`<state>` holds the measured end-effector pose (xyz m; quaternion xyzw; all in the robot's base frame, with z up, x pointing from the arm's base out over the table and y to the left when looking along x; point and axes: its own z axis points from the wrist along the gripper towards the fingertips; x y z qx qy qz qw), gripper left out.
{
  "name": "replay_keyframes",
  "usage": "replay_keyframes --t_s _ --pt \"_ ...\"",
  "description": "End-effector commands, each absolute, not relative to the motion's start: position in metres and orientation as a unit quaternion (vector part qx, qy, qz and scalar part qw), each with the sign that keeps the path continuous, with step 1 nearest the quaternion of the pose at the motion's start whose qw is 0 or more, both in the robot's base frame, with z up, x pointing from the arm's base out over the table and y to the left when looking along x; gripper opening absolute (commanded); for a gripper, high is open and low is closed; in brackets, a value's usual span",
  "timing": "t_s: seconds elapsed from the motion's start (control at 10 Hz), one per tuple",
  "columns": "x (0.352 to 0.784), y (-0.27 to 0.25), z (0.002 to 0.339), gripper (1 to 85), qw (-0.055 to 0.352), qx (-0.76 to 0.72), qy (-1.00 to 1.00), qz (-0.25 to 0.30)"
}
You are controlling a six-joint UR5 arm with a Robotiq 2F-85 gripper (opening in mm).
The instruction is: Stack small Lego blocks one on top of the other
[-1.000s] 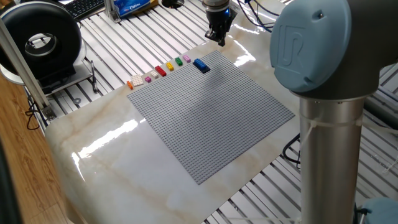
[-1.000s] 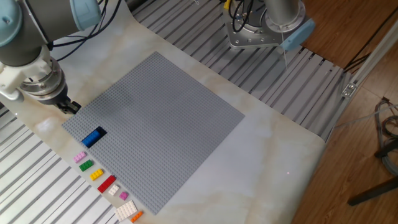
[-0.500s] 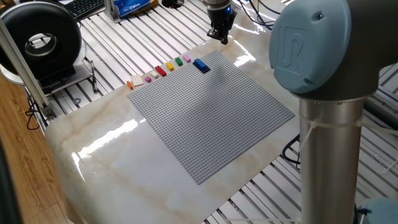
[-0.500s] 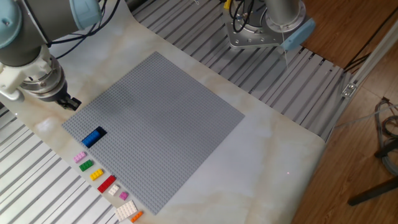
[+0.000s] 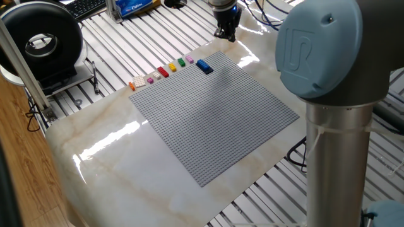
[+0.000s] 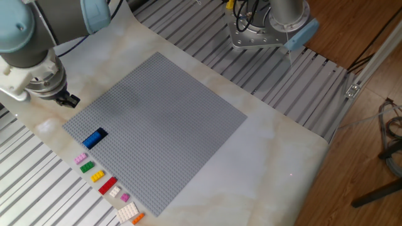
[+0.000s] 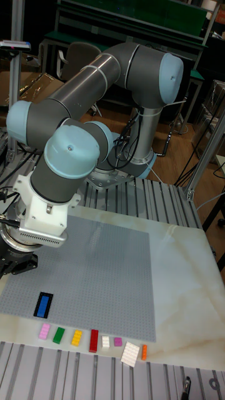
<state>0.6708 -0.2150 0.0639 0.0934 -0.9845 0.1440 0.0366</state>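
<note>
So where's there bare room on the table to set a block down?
Nearly the whole large grey studded baseplate is bare beyond the blue rectangular brick at its corner. The white marble tabletop opposite is free. Crowded: the row of small coloured bricks along the plate's edge.

We are reading only one mark with any confidence: an embossed logo, looking like the letters UR, on the round blue joint cap (image 5: 319, 47) that is filling the foreground of one fixed view. It is sitting well off to the picture's right of the gripper (image 5: 226, 33) and nearer the camera. The embossing is showing pale on pale, so we are taking the letters as likely rather than sure. Well to the picture's left of the gripper, at the top edge of the same view, a blue box (image 5: 134, 5) is carrying white lettering, but it is coming out too small for us to read. In the other two views we are finding nothing legible.
</note>
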Motion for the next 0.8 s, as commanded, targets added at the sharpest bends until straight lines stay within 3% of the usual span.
replay_keyframes --t_s 0.0,0.1,0.3,0.7 --pt "0.665 -0.193 0.065 1.0 0.037 0.044 -0.994 0.09" --pt "0.662 -0.183 0.063 1.0 0.038 0.035 -0.997 0.059" --pt "0.671 -0.194 0.06 1.0 0.023 0.028 -0.997 0.066" --pt "0.667 -0.197 0.06 1.0 0.032 0.048 -0.997 0.053"
